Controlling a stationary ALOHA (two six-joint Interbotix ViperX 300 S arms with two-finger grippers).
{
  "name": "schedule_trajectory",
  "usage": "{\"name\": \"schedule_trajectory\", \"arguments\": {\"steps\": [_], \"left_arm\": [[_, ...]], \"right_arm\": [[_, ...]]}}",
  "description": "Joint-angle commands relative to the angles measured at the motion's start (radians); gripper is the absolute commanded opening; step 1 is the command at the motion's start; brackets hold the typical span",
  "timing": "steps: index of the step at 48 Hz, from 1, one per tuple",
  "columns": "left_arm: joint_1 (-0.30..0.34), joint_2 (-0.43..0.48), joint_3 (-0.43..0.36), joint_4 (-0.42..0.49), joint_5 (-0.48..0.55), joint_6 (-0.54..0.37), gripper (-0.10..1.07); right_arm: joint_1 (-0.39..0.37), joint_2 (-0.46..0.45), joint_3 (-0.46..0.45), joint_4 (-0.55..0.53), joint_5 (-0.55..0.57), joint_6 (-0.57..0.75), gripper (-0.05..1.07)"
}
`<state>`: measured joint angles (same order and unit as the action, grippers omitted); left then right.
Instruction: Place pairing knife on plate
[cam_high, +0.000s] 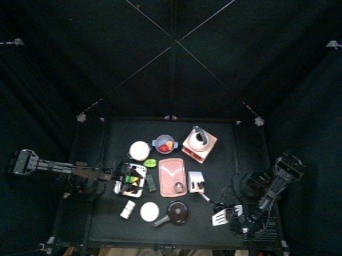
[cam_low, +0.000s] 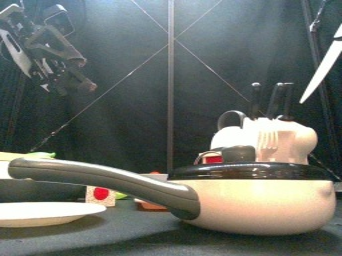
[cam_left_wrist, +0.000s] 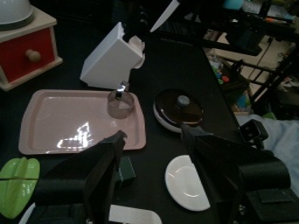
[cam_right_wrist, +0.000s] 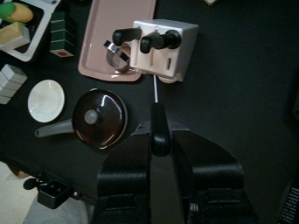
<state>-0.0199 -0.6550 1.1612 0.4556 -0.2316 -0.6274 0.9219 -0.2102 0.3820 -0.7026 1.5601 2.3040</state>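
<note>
The paring knife (cam_right_wrist: 156, 109) has a black handle and a thin blade. My right gripper (cam_right_wrist: 160, 144) is shut on its handle and holds it in the air, with the blade pointing towards the white knife block (cam_right_wrist: 163, 48). The blade also shows high at the right in the front view (cam_low: 321, 65). The pink plate (cam_right_wrist: 103, 31) lies beside the block with a small metal utensil (cam_right_wrist: 117, 54) on it. It also shows in the top view (cam_high: 174, 185) and the left wrist view (cam_left_wrist: 65, 127). My left gripper (cam_left_wrist: 163, 171) is open, above the tray of small items.
A cream saucepan with a dark lid (cam_right_wrist: 103, 118) and a long handle (cam_low: 94, 180) sits near the front. There is also a white saucer (cam_right_wrist: 47, 101), a red and white grinder (cam_left_wrist: 30, 44), a green piece (cam_left_wrist: 14, 179) and a tray of small items (cam_high: 130, 180) at the left.
</note>
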Motion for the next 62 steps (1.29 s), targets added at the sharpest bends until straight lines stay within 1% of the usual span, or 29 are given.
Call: {"name": "schedule_trajectory", "arguments": {"steps": [1,12,21,25,35,46,49,55,62], "left_arm": [[0.002,-0.002,-0.012,-0.002,-0.009,0.000,0.91],[0.002,-0.003,-0.012,-0.002,-0.009,0.000,0.91],[0.003,-0.003,-0.012,-0.002,-0.009,0.000,0.91],[0.003,-0.002,-0.012,-0.002,-0.009,0.000,0.91],[0.003,-0.003,-0.012,-0.002,-0.009,0.000,0.91],[0.006,-0.002,-0.009,0.000,-0.009,0.000,0.91],[0.006,-0.002,-0.009,0.000,-0.009,0.000,0.91],[0.008,-0.003,-0.008,-0.002,-0.009,0.000,0.91],[0.009,-0.002,-0.008,-0.002,-0.009,0.000,0.91]], "right_arm": [[0.008,-0.029,-0.028,-0.041,-0.009,-0.003,0.46],[0.006,-0.029,-0.012,-0.167,-0.080,-0.003,0.46],[-0.037,-0.035,0.023,-0.232,-0.172,-0.005,0.46],[-0.080,-0.046,0.049,-0.233,-0.235,-0.005,0.46],[-0.158,-0.091,0.120,-0.262,-0.382,-0.008,0.46],[-0.241,-0.169,0.175,-0.324,-0.459,-0.043,0.46],[-0.268,-0.192,0.183,-0.331,-0.474,-0.072,0.46],[-0.348,-0.232,0.187,-0.324,-0.532,-0.163,0.46],[-0.469,-0.264,0.199,-0.284,-0.637,-0.272,0.46]]}}
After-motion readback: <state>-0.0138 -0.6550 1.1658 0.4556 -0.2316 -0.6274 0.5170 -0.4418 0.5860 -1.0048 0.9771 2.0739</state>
